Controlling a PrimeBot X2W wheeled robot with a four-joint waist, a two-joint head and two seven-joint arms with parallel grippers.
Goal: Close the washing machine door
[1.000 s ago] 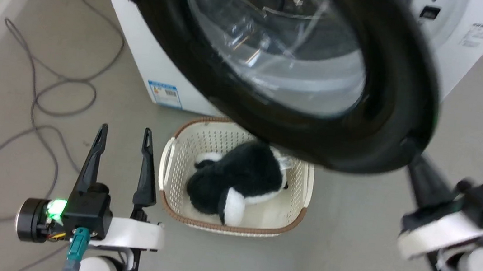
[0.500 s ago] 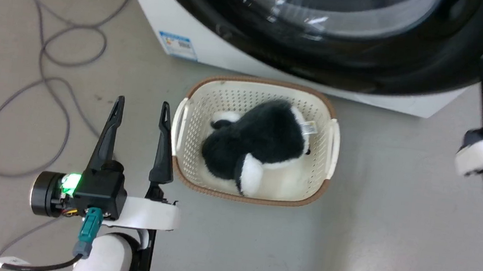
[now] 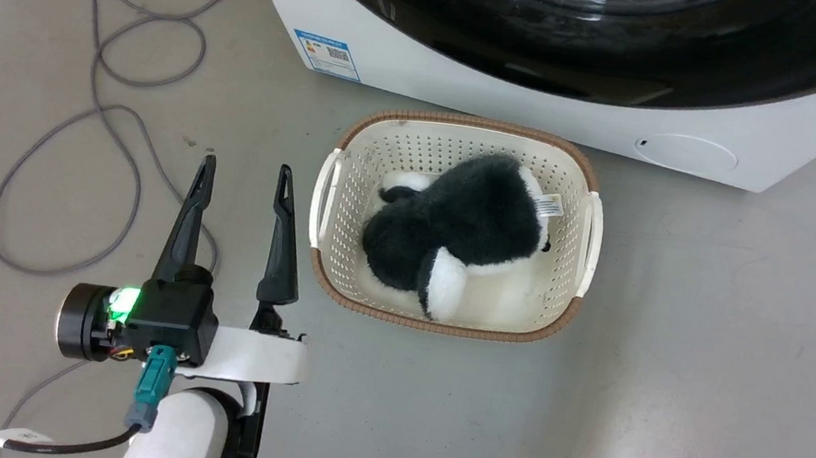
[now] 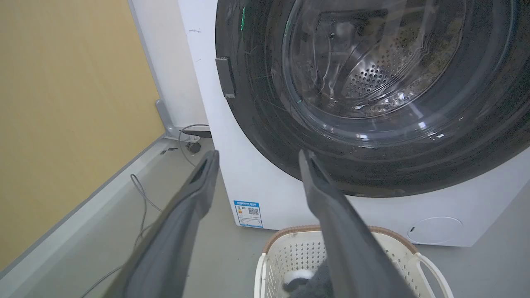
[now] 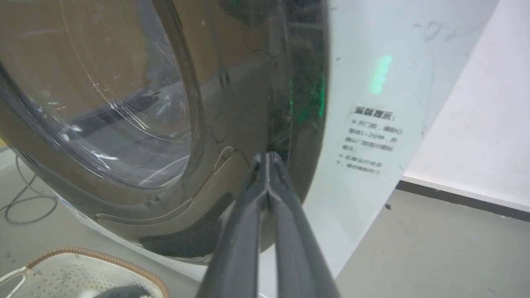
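Floor: plain grey floor (image 3: 667, 381) ran up to a white washing machine (image 3: 469, 94), with a loose cable (image 3: 114, 111) lying at the left.
Door: the washing machine door (image 4: 265, 136), black-rimmed around a glass bowl, lay against the machine's front; whether it had latched could not be told.
Right claw: the right gripper (image 5: 265, 156) had its fingers pinched together on nothing, tips at the glossy rim.
Left claw: the left gripper (image 3: 247, 164) hung spread wide and empty beside a cream basket (image 3: 591, 227) holding a plush toy (image 3: 469, 228).
Handling: probably stiff, weighty and hinged; the slick rim suited a push rather than a grip, away from the glass.
Views: the left wrist view looked through the glass to the perforated drum (image 4: 372, 74); the right wrist view gave the fingertips at the rim and a printed notice (image 5: 372, 140); the head view placed the basket before the machine.
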